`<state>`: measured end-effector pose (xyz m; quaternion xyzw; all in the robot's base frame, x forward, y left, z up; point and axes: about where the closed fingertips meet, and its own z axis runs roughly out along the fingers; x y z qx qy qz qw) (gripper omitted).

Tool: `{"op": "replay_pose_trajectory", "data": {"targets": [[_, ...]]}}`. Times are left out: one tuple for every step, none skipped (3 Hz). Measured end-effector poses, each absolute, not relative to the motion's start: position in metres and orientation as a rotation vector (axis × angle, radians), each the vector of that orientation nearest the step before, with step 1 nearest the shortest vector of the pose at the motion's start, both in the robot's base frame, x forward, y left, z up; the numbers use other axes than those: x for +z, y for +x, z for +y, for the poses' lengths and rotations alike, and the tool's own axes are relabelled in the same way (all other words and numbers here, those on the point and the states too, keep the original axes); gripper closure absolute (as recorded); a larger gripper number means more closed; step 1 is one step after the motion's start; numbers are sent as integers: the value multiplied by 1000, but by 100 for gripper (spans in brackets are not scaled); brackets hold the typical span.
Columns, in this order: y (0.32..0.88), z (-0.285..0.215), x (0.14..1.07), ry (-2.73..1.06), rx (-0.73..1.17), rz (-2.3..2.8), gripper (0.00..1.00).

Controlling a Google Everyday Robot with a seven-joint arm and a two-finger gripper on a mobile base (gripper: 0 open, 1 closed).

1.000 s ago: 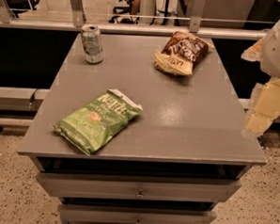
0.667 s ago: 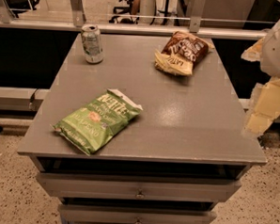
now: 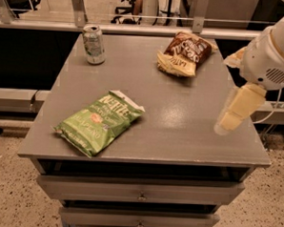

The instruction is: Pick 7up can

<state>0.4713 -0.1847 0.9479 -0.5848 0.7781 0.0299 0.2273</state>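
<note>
The 7up can [image 3: 94,44] stands upright at the far left corner of the grey table [image 3: 180,117]; it is silvery-white with green markings and a silver top. My gripper [image 3: 233,113], pale yellow under a white arm housing [image 3: 269,60], hangs over the table's right edge, far from the can, with nothing seen in it.
A green Kettle chip bag [image 3: 99,122] lies at the front left of the table. A brown chip bag [image 3: 185,53] lies at the far right. Drawers [image 3: 140,191] sit under the tabletop. A railing and glass panels run behind the table.
My arm and gripper have moved left, from beside the table's right edge to over it. The can and both bags have not moved.
</note>
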Motion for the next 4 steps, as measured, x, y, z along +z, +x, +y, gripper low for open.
{"op": "replay_pose_trajectory", "data": {"targets": [[520, -155, 935, -1516, 197, 2075, 0], [577, -114, 930, -1454, 293, 1994, 0], [634, -66, 916, -1411, 380, 1944, 0], [659, -43, 906, -1364, 427, 1971, 0]]}}
